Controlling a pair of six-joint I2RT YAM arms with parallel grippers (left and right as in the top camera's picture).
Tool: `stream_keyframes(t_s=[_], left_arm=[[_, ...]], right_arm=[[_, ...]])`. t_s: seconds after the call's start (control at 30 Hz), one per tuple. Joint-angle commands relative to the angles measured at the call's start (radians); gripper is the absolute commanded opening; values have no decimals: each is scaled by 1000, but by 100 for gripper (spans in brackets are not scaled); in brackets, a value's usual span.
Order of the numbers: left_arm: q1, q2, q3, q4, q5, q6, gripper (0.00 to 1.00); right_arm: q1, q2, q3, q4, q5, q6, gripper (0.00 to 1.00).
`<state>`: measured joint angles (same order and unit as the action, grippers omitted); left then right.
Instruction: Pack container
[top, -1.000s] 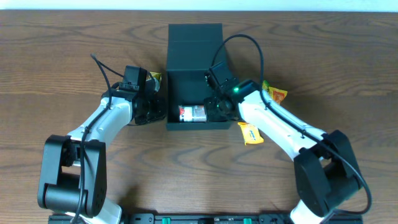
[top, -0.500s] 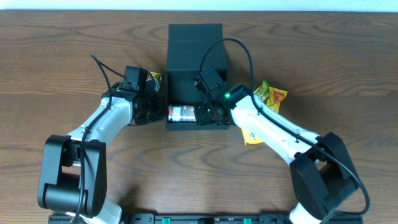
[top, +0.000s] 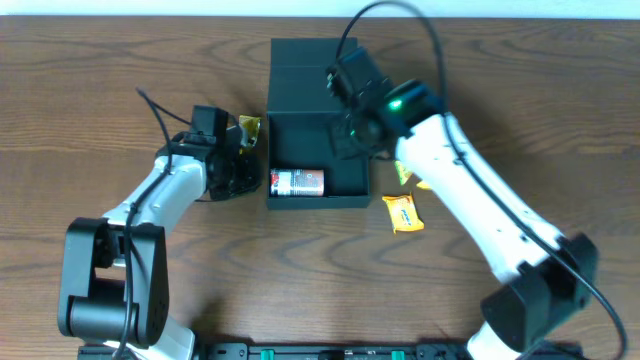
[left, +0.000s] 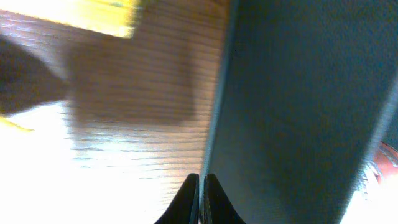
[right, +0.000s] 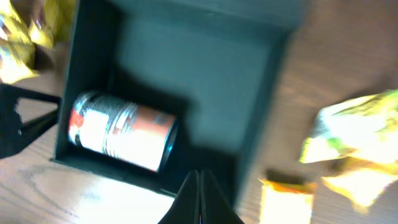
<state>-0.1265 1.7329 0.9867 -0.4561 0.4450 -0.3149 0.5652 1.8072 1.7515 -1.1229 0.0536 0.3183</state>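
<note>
Off the container's (top: 318, 202) front right corner, closest to the robot's base, an orange packet (top: 403, 212) lies flat on the table (top: 120, 80), near the wall but not touching it. Its print is too small to read.

Inside the container, a can (top: 298, 182) lies on its side along the front wall, toward the front left corner. Its label is red and white. The writing on it is blurred in the right wrist view and cannot be read.

Outside the container's left wall, near that same front corner, sits the left gripper (left: 199, 183). Its fingers are pressed tight together with nothing between them. The tips point at the line where the wall meets the table, and whether they touch the wall cannot be told.

Further back, the right gripper (right: 199, 183) hangs above the container's open well, toward its right side. Its fingers are closed to a point and carry nothing.

Just beside the container's right wall, a yellow and green packet (top: 405, 175) shows partly from under the right arm, its lettering unreadable. On the other side, a yellow packet (top: 248, 127) lies just beside the left wall, behind the left gripper.

At the container's far edge, the lid (top: 313, 70) is folded open and back. It is dark, matte and unmarked, like the walls.
</note>
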Motion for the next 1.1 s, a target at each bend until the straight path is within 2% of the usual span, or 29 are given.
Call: stream_keyframes(t_s=[0.0,0.2,0.33,0.37,0.4,0.5,0.6,0.67,0.8,0.97,1.07], left_arm=[[30,-14,-7,-19,0,3,6],[44,-111,-7,-42,0,51,6],[44,-257,-7,-47,0,78,6],[44,-288,-7,-50,0,85,6],[44,-317,-7,-55,0,93,6],[44,-382,-7,-72,-6,122,22],[44,-427,-7,-94,-7,160,31],[44,-437,-7,-106,-7,163,43],[44,-439,-7,-119,-6,163,54],[44,-439,-7,-119,-6,163,65],[44,-439,-7,-118,-7,163,66]], right_arm=[[-66,-73,78,-68,79,-46,1],[-258,-99,41,-219,-90,-11,2],[-309,-99,-166,-187,-92,-5,1],[-307,-99,-219,-161,-101,-5,7],[-303,-99,-272,-132,-116,-6,20],[-281,-99,-412,-49,-132,-9,45],[-259,-99,-522,32,-132,-9,61],[-252,-99,-578,92,-129,-8,65],[-239,-99,-667,196,-129,-8,65],[-220,-99,-724,264,-37,11,68],[-217,-98,-726,295,-13,10,76]])
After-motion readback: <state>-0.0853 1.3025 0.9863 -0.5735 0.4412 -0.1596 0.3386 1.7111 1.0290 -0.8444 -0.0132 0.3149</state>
